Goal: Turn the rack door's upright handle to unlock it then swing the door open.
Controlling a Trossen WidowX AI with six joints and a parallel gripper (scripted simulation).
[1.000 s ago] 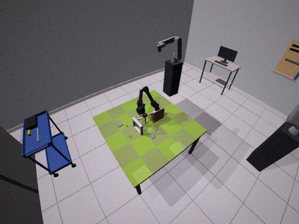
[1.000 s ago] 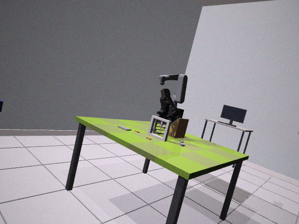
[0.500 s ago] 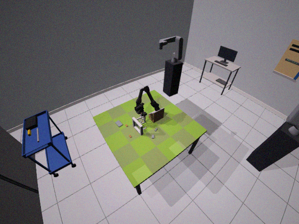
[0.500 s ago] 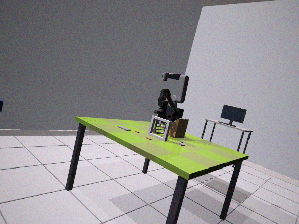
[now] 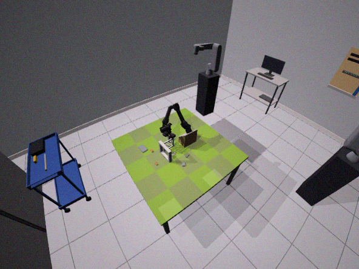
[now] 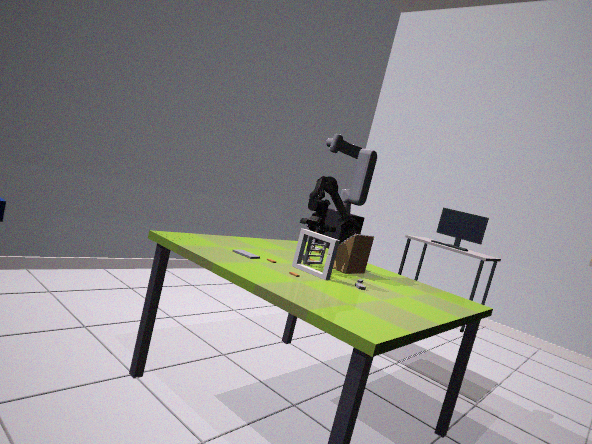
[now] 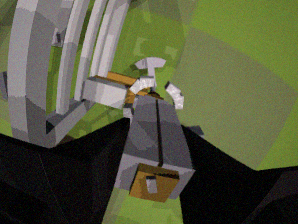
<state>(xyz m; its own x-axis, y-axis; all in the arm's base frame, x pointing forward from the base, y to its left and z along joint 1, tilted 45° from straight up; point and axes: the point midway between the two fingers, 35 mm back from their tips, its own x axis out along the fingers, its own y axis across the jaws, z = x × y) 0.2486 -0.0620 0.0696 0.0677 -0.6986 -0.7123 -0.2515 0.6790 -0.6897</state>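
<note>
The white frame (image 5: 170,157) (image 6: 331,260) stands upright on the checkered green table (image 5: 179,194) (image 6: 210,255). Its barred door (image 7: 74,55) stands swung well out behind the frame, roughly square to it by eye; the exact angle cannot be told. The grey upright handle (image 7: 156,125), with an orange end nearest the camera, stands at the door's free side, beside an orange and grey latch part. My gripper (image 5: 171,138) (image 6: 325,228) (image 7: 152,128) is shut on the handle, with dark fingers on both its sides. The fingertips' lower ends are hidden, and the handle's exact turn is unclear.
A brown block (image 5: 189,139) (image 6: 356,254) stands close beside the door and arm. A flat grey plate (image 5: 142,148) (image 6: 246,254), small orange pieces (image 5: 156,163) (image 6: 294,274) and small grey pieces (image 5: 183,164) (image 6: 360,285) lie around the frame.
</note>
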